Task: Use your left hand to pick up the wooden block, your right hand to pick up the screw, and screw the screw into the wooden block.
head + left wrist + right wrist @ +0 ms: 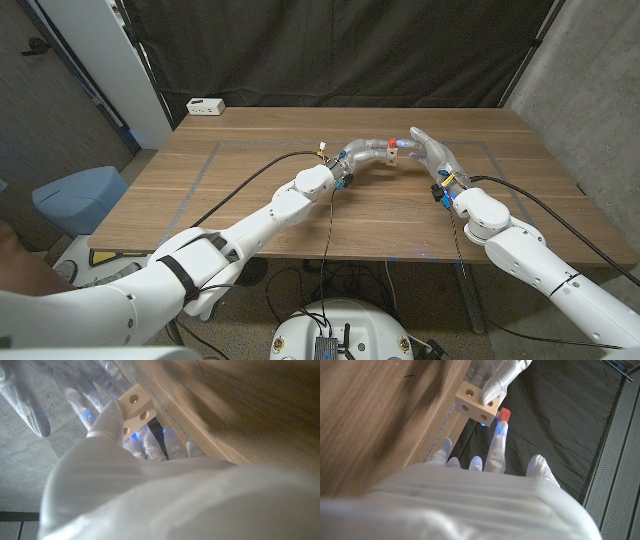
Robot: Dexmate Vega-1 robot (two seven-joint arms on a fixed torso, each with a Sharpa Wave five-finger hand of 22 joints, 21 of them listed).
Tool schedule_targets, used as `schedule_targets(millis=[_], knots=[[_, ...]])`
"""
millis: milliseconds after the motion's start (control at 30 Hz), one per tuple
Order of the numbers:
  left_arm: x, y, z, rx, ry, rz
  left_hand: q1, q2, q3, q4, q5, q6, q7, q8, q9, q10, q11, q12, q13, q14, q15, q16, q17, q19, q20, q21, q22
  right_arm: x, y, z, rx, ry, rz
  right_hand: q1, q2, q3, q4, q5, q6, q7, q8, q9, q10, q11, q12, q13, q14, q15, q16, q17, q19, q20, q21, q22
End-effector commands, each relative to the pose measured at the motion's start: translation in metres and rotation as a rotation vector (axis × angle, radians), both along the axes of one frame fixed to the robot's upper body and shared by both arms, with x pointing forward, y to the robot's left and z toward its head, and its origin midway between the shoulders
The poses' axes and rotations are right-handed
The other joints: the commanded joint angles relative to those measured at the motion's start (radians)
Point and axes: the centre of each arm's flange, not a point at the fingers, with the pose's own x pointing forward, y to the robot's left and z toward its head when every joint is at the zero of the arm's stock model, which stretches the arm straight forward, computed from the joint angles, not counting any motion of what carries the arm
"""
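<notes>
Over the middle of the wooden table (300, 215), you are bringing both hands together above the far half of the top. Starting at the left, your left hand (362, 154) is reaching in from the near left and gripping the wooden block (135, 407), lifted clear of the table. The left wrist view shows a thumb (111, 417) pressed over one face and the drilled holes turned outward, which looks like a deliberate hold: it leaves the holes open to the other hand.

Just to the right, the two hands are meeting. Your right hand (432, 152) is coming in from the near right, and in the right wrist view one of its fingertips (499, 430) is pressing a red piece, apparently the head of the screw (504, 413), up against the side of the block. The hand is not gripping the screw, with the other fingers spread loosely. The shank is hidden, so whether it is already seated in a hole cannot be told.

By this reading, both pickups are done and the threading is just starting; the block is being held still so the right hand can turn.

A white box (206, 106) is sitting at the table's far-left corner.
</notes>
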Motion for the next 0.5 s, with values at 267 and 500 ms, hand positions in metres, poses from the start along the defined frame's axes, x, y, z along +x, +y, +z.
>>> schedule_targets(millis=[267,500], knots=[[0.0026,-0.0024,0.0007,0.006,0.007,0.0,-0.073,0.09,0.067,0.058,0.008,0.037,0.025,0.003,0.001,0.015,-0.002,0.032,0.156,0.006,-0.056,0.007,0.003,0.004,0.0,0.008,0.002,0.0001,-0.0017,-0.0011,-0.015,-0.002,0.021,0.012,0.003,0.007,-0.001,0.0,0.038,0.003,0.008,0.001,0.023,-0.009,0.007,0.001,0.018,-0.004,0.007,0.0,0.014,0.006,0.001,0.004],[0.0028,-0.0027,0.0008,0.005,0.008,0.002,-0.074,0.091,0.066,0.058,0.008,0.037,0.025,0.004,0.001,0.013,-0.002,0.032,0.156,0.006,-0.057,0.007,0.004,0.005,0.0,0.008,0.002,0.0025,-0.0013,0.0004,-0.033,-0.001,0.057,0.013,0.002,0.009,-0.002,-0.001,0.033,0.003,0.0,0.001,0.023,-0.014,0.001,0.001,0.019,-0.007,0.005,0.0,0.017,0.005,0.0,0.004]])
